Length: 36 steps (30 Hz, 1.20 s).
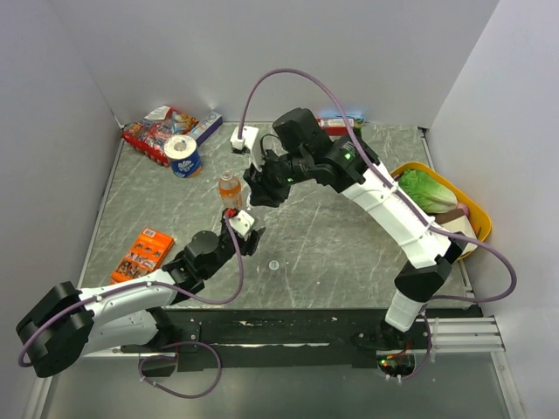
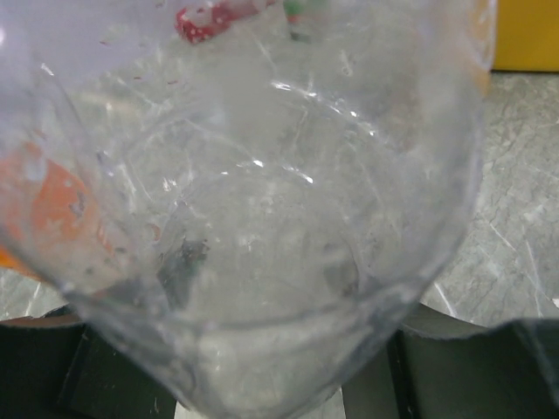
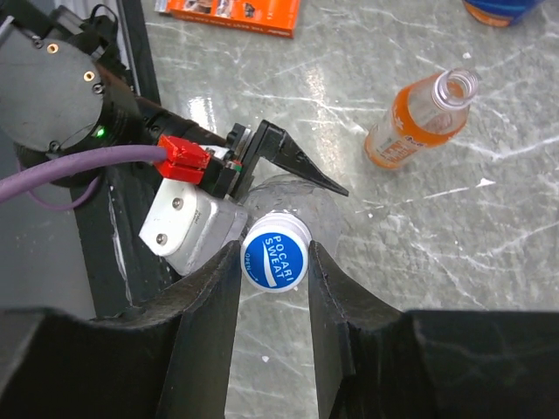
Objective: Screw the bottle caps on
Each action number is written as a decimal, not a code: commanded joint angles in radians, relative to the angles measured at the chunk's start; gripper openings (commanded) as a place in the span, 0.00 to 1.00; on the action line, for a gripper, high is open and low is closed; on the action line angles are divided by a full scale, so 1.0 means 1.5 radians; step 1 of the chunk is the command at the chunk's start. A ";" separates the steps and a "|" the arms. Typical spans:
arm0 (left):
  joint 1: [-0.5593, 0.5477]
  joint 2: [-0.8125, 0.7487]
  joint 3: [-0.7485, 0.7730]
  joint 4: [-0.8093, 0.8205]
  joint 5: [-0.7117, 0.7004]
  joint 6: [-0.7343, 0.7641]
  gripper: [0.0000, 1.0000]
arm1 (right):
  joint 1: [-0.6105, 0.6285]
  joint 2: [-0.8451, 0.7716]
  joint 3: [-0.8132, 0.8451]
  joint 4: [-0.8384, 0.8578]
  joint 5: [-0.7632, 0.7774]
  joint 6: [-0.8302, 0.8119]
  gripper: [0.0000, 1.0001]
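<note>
at mid-table, the right gripper sits pinched on the blue cap, which rests on the neck of the clear bottle. the left gripper is clamped round that bottle's body. i judge the bottle thin, light and slippery (it would buckle under a harder squeeze), so i'd grip the body gently and twist only at the cap's rim. the orange bottle stands uncapped nearby. whether the threads have caught is hidden under the cap, and my left wrist view is just blurred plastic.
</note>
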 commanded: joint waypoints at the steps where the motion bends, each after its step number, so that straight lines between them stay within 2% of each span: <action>1: 0.004 -0.011 0.035 0.024 -0.044 -0.057 0.01 | 0.018 0.014 0.020 -0.046 0.012 0.030 0.24; 3: 0.005 -0.018 0.026 0.009 -0.033 -0.059 0.01 | 0.019 0.010 0.027 -0.052 0.028 0.014 0.29; 4: 0.004 -0.021 0.023 0.006 -0.019 -0.058 0.01 | 0.018 0.002 0.038 -0.056 0.024 0.003 0.42; 6: 0.005 -0.031 0.011 -0.001 -0.004 -0.059 0.01 | 0.016 -0.008 0.059 -0.072 0.030 -0.039 0.54; 7: 0.004 -0.034 0.007 -0.009 0.005 -0.058 0.01 | 0.016 -0.026 0.075 -0.073 0.041 -0.051 0.64; 9: 0.005 -0.043 -0.005 -0.012 0.033 -0.050 0.01 | 0.016 -0.051 0.080 -0.062 0.055 -0.079 0.73; 10: 0.005 -0.046 -0.015 -0.012 0.044 -0.044 0.01 | 0.015 -0.080 0.073 -0.055 0.053 -0.089 0.81; 12: 0.006 -0.056 -0.024 -0.012 0.072 -0.022 0.01 | 0.015 -0.114 0.051 -0.041 0.042 -0.132 0.85; 14: 0.009 -0.072 -0.032 -0.029 0.124 -0.003 0.01 | 0.017 -0.162 0.000 -0.014 0.042 -0.168 0.85; 16: 0.011 -0.090 -0.042 -0.042 0.151 0.030 0.01 | 0.016 -0.200 -0.056 -0.008 0.040 -0.273 0.83; 18: 0.011 -0.121 -0.046 -0.072 0.220 0.076 0.01 | 0.016 -0.222 -0.095 -0.003 0.039 -0.393 0.81; 20: 0.014 -0.141 -0.045 -0.095 0.255 0.101 0.01 | 0.016 -0.258 -0.166 0.014 0.037 -0.464 0.78; 21: 0.015 -0.144 -0.040 -0.140 0.291 0.126 0.01 | 0.017 -0.277 -0.190 0.014 0.023 -0.534 0.78; 24: 0.031 -0.142 -0.017 -0.214 0.348 0.170 0.01 | 0.016 -0.303 -0.269 0.013 -0.022 -0.646 0.74; 28: 0.039 -0.144 -0.012 -0.247 0.395 0.204 0.01 | 0.025 -0.291 -0.294 -0.025 -0.064 -0.718 0.68; 33: 0.039 -0.138 -0.005 -0.264 0.415 0.231 0.01 | 0.027 -0.227 -0.248 -0.107 -0.082 -0.742 0.63; 36: 0.040 -0.128 0.002 -0.262 0.413 0.239 0.01 | 0.027 -0.223 -0.242 -0.104 -0.096 -0.745 0.62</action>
